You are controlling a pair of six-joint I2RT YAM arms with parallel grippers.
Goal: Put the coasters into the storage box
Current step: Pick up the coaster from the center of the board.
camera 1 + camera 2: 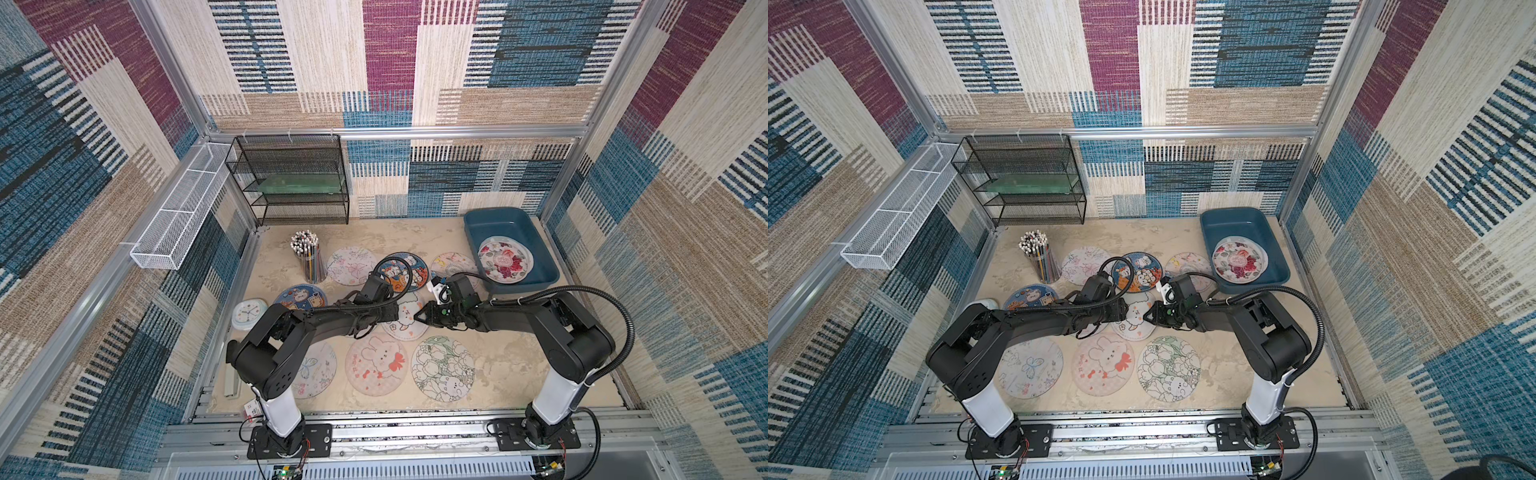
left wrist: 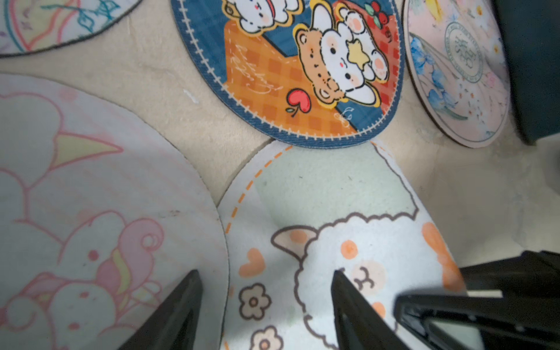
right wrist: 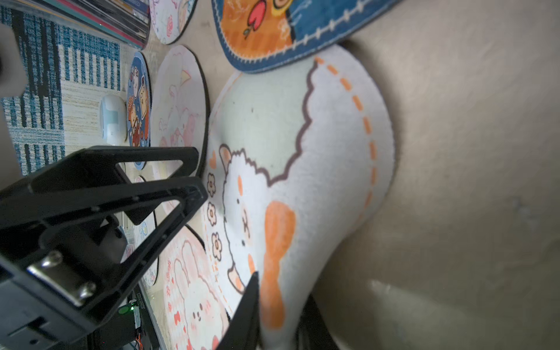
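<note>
In both top views my right gripper [image 1: 419, 318] sits at the edge of the sheep coaster [image 1: 409, 322] that faces the storage box [image 1: 490, 220], so the box lies behind my right arm, away from the left gripper [image 1: 1121, 309] working the coaster's opposite side. One floral coaster [image 1: 505, 259] already lies in the box (the rest are on the table). In the left wrist view my left fingers [image 2: 181, 306] stand spread, one over the sheep coaster [image 2: 327, 242], holding nothing. In the right wrist view my right fingers [image 3: 248, 306] are clenched on the sheep coaster's [image 3: 303, 151] rim, which curls up off the table; I judge the right arm nearer for the carry.
</note>
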